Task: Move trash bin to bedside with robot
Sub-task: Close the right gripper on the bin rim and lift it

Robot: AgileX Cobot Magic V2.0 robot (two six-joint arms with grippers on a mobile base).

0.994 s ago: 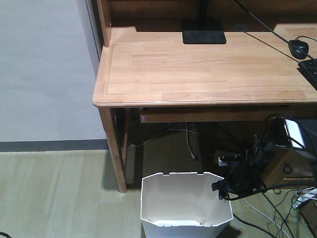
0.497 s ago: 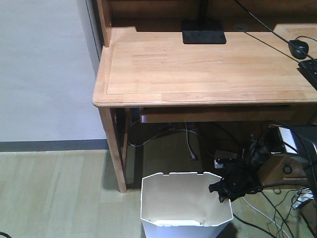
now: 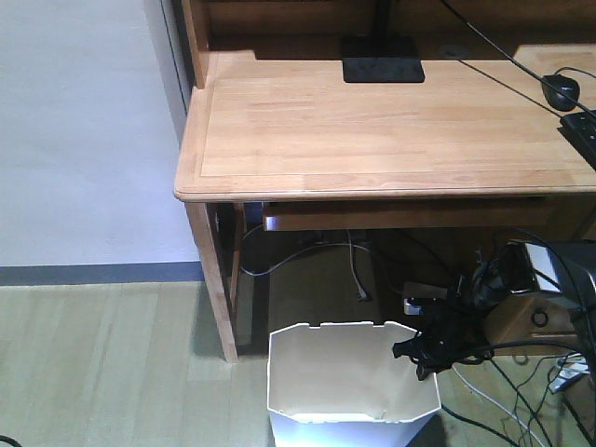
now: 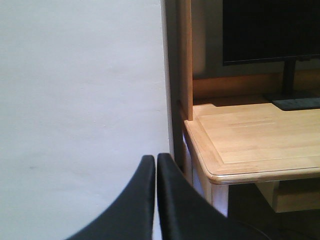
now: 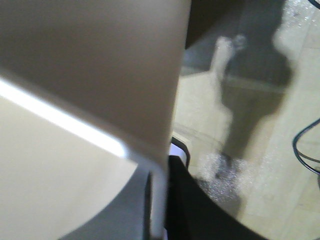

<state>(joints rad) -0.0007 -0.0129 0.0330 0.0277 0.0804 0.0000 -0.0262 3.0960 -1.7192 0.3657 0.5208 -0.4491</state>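
The white trash bin (image 3: pixel 345 372) stands on the floor below the front edge of the desk, its cream inside showing. My right gripper (image 3: pixel 416 358) is at the bin's right rim. In the right wrist view that thin wall (image 5: pixel 100 75) runs between the two black fingers, and the right gripper (image 5: pixel 160 175) is shut on it. My left gripper (image 4: pixel 156 159) is shut with nothing in it and points at the grey wall beside the desk corner. The bedside is out of view.
A light wooden desk (image 3: pixel 372 121) fills the upper view, and its left leg (image 3: pixel 212 279) stands just left of the bin. On it are a monitor base (image 3: pixel 382 58), a mouse (image 3: pixel 562 90) and a keyboard corner (image 3: pixel 582 130). Loose cables (image 3: pixel 503 410) lie on the floor at the right.
The bin has shifted slightly to the right with my right gripper on its rim. The right arm has lowered a little.
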